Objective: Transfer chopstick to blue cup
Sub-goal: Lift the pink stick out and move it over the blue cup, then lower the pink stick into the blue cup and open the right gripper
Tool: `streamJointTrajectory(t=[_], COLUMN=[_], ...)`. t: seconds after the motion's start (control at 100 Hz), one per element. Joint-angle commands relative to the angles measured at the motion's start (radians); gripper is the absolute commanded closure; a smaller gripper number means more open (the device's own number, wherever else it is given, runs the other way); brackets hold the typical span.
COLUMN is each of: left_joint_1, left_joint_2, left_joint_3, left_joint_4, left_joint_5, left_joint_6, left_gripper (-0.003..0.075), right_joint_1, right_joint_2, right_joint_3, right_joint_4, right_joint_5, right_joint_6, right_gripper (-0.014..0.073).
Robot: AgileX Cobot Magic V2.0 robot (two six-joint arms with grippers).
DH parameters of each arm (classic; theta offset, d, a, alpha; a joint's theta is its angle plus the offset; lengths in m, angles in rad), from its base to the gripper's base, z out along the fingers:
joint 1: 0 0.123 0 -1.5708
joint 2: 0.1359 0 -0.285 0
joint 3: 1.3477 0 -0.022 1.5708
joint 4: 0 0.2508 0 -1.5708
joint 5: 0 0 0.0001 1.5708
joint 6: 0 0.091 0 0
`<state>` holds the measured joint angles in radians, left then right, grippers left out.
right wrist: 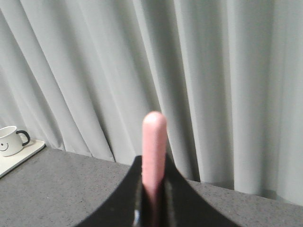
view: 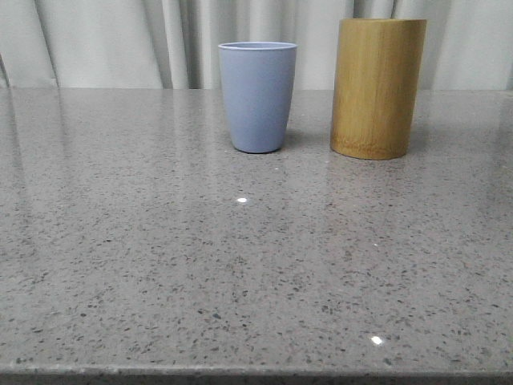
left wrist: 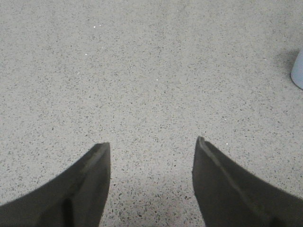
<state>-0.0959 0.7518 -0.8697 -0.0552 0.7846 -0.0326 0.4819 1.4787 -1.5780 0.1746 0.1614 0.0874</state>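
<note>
Right end effector (right wrist: 154,208) around pale pink, round-tipped, seemingly blurred chopstick (right wrist: 154,151).

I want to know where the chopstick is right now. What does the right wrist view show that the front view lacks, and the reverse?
Right wrist view: the pink chopstick clamped in the right gripper, plus a white mug with a smiley face.
Front view: the blue cup beside the bamboo holder, standing apart.
Both: the speckled grey table and the pale curtain behind it.

The blue cup (view: 258,96) and bamboo holder (view: 377,87) stand close together at the counter's (view: 160,257) far edge (narrow gap between); the near expanse lies open.
</note>
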Motion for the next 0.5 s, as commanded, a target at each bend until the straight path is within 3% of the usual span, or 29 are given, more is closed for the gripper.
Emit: streamJointTrajectory(t=[0.0,0.49], left_joint_1=[0.004,0.004], left_joint_2=[-0.003,-0.003], left_joint_3=[-0.026,-0.026], left_joint_4=[-0.003,-0.003], left_joint_5=[-0.068,-0.050], left_joint_6=[-0.008,-0.008], left_gripper=[0.0344,0.0344], right_joint_1=[0.018,0.021], right_joint_2=[-0.008,0.151], right_joint_3=[-0.037,-0.037], right_joint_4=[0.003,0.003], right_joint_5=[-0.110,-0.122], right_joint_6=[-0.010,-0.010], right_gripper=[0.0661,0.0660])
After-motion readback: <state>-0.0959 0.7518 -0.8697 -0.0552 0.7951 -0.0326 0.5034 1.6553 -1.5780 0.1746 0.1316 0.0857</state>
